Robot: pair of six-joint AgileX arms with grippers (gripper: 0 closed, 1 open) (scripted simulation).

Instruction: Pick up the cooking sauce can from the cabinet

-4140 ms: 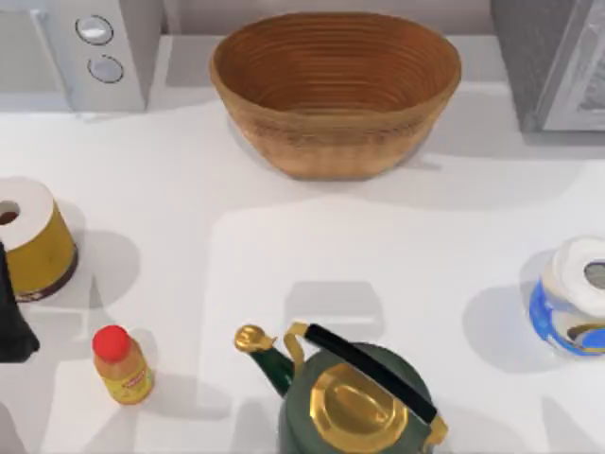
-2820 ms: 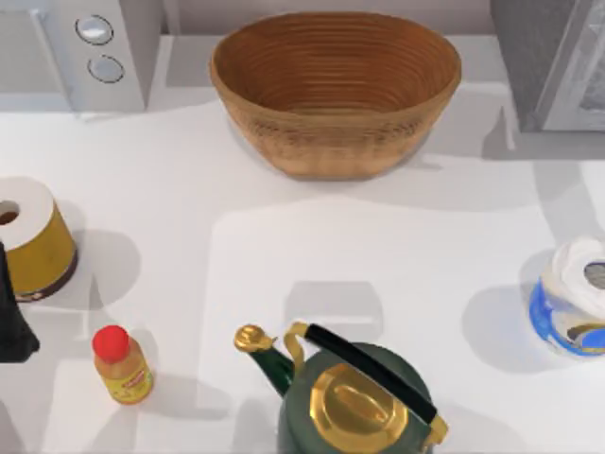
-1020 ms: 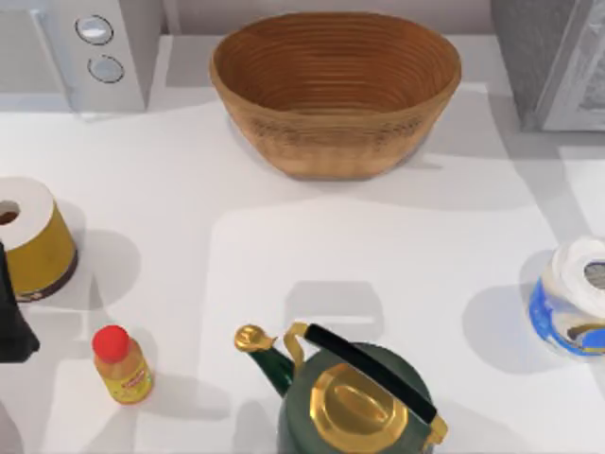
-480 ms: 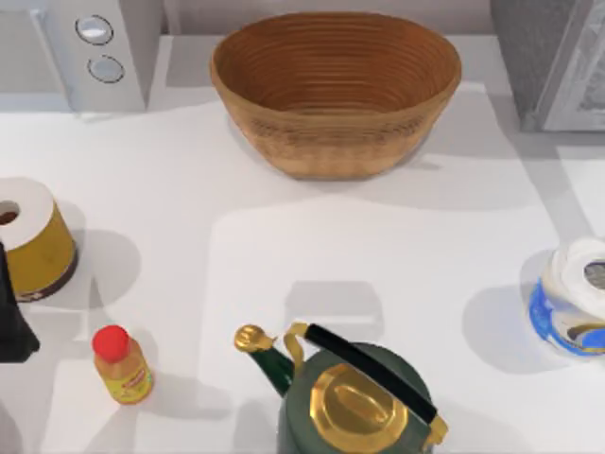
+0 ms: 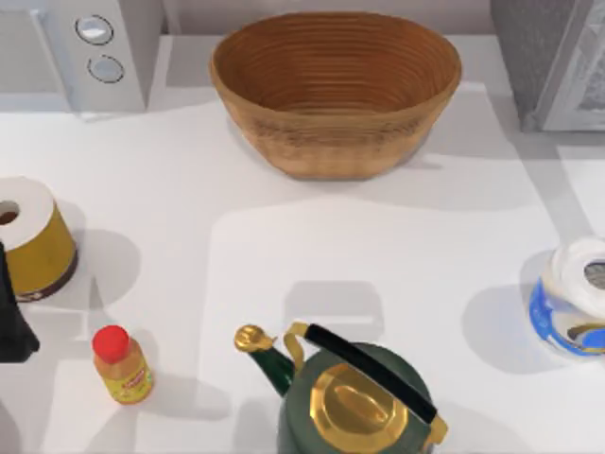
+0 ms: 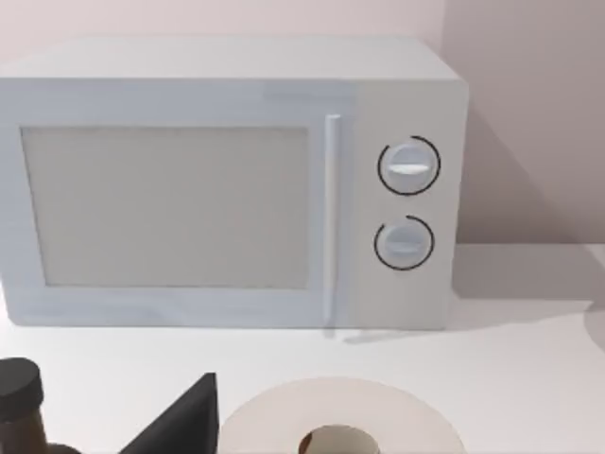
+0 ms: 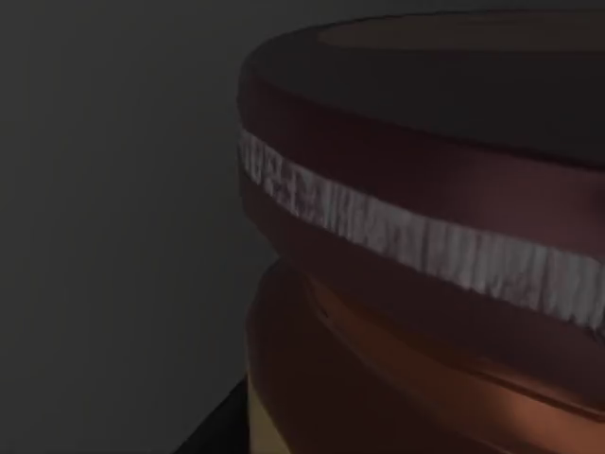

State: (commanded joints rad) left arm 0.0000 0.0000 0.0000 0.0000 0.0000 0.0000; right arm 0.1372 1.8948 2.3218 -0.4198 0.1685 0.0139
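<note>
The cooking sauce can (image 7: 425, 284) looms very close in the dim right wrist view: a shiny copper-red rim, a pale scuffed band below it and a tan edge at the bottom, with dark surroundings. The grey cabinet (image 5: 553, 57) stands at the table's back right corner. A dark part of my left gripper (image 5: 9, 326) sits parked at the table's left edge beside the yellow white-topped can (image 5: 28, 236). A dark wedge of it (image 6: 180, 426) also juts into the left wrist view.
A woven basket (image 5: 331, 132) stands at the back centre and a white microwave (image 5: 95, 47) at the back left. A green and gold kettle (image 5: 354, 397) is at the front centre, a small red-capped bottle (image 5: 121, 366) front left, a blue-and-white can (image 5: 572, 298) at the right.
Shadows on the table's right side near the cabinet have shifted and thinned. The objects on the table and my left arm have not moved.
</note>
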